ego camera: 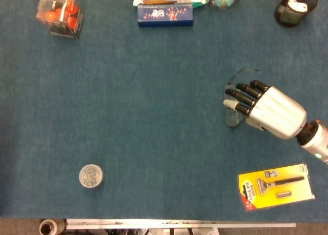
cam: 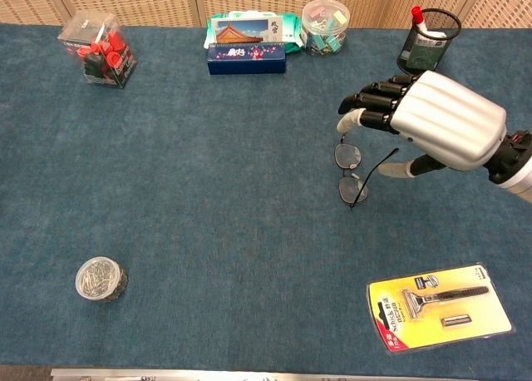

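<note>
Right hand (cam: 436,127) hovers over glasses (cam: 351,171) at right centre of frame, fingers (cam: 370,106) curled slightly, apart, holding nothing. Glasses lie on the table (cam: 216,206). Razor pack (cam: 439,308) at lower right.

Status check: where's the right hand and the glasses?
Right hand open, over glasses, not gripping. Glasses flat on table. Left hand not in view. Nothing in the way.

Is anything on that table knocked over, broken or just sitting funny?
Nothing looks spilled or broken. The one oddity is the eyeglasses: they lie on the blue table with the temples unfolded and splayed, partly under the right hand above them.
</note>
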Robot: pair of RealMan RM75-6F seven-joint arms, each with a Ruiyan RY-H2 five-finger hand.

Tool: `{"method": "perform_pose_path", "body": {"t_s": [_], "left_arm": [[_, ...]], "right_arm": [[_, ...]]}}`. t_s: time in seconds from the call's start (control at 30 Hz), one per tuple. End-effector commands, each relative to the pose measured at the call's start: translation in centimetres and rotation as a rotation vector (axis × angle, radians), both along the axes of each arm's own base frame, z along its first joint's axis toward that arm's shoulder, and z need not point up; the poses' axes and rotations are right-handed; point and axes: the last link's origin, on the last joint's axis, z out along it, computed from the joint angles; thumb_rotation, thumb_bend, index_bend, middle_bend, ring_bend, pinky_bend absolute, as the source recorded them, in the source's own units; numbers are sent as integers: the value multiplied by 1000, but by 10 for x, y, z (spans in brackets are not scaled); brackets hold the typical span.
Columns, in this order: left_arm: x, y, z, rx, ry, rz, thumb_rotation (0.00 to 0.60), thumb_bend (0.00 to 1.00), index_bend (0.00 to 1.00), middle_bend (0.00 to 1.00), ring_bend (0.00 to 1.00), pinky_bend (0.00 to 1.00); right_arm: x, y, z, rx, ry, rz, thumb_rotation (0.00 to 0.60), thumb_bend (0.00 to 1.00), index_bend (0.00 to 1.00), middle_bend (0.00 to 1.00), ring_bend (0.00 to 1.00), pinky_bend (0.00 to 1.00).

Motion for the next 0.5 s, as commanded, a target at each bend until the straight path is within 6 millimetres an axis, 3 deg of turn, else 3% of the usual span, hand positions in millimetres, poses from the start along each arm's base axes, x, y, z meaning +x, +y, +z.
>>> {"method": "perform_pose_path", "body": {"t_s": [0.03,0.27,0.5], "left_arm": [[0,0,0,0,-1,0,600,206,544,470,518,619],[0,-1,1,0,-3,-2,600,206,544,470,518,619],[0,-1,0,-3,3,0,600,206,544,470,518,619]], "right_arm": [[-1,-4,-3,0,0,-10,600,45,343,294,300,435],[-5,-7,-5,2,-6,-23,600,45,343,294,300,435],[-4,5,5,10,-15,1,600,47,343,294,300,435]]}}
